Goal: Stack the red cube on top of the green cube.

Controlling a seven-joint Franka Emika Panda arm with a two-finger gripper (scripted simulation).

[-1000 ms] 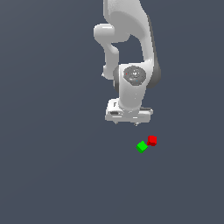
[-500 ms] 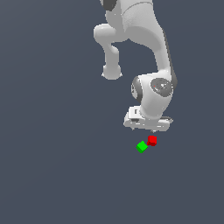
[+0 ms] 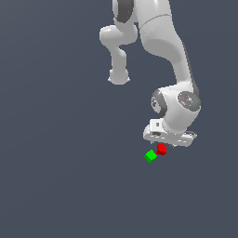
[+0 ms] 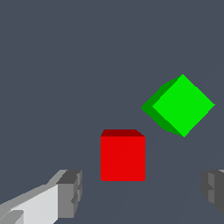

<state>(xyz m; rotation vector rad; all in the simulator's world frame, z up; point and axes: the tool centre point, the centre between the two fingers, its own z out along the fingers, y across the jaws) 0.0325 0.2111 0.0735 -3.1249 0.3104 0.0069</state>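
Note:
The red cube [image 3: 161,149] lies on the grey floor, touching or almost touching the green cube [image 3: 150,156], which sits on its exterior-view left, slightly nearer the bottom of that view. My gripper [image 3: 170,144] hangs just above the red cube, pointing down. In the wrist view the red cube [image 4: 123,155] sits squarely ahead of the gap between the two fingers [image 4: 70,192], and the green cube [image 4: 179,105] lies beyond it, turned about 45 degrees. The gripper [image 4: 142,192] is open and empty, its jaws much wider than the cube.
The plain dark grey floor [image 3: 60,176] stretches all around the cubes. The white arm [image 3: 162,42] rises from the gripper toward the top of the exterior view.
The arm has swung toward the exterior view's right and come down, bringing the gripper from well above the cubes to just over the red cube. The cubes have not moved.

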